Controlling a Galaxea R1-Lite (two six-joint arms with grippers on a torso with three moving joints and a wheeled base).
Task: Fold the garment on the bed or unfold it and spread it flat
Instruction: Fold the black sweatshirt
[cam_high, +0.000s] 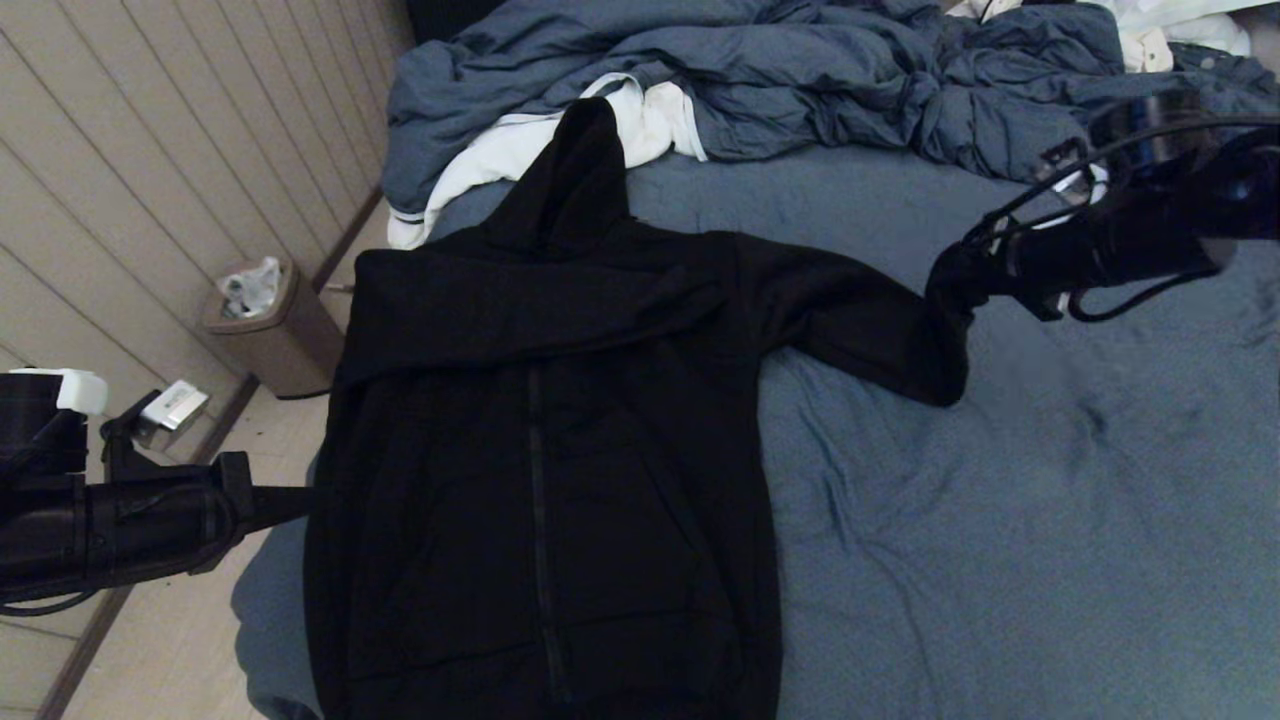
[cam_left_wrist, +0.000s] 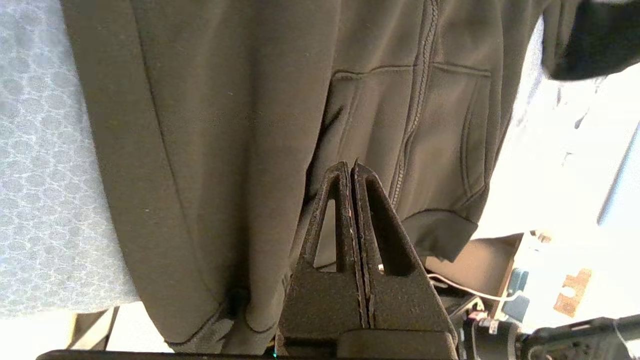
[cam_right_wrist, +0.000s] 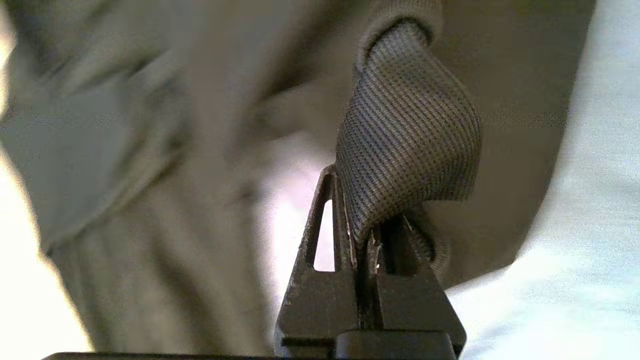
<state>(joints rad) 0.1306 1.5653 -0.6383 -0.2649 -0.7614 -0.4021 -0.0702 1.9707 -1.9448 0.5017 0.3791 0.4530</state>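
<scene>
Your right gripper (cam_right_wrist: 362, 235) is clamped on the garment's (cam_high: 540, 420) ribbed cuff (cam_right_wrist: 405, 135) over the bed (cam_high: 1000, 520), while your left gripper (cam_left_wrist: 352, 167) sits pinched empty at the bed's left edge.

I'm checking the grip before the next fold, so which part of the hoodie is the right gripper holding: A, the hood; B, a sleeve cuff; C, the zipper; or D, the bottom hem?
B: in the right wrist view the right gripper is shut on the ribbed cuff, and the head view shows that sleeve of the hoodie stretched out to it.
</scene>
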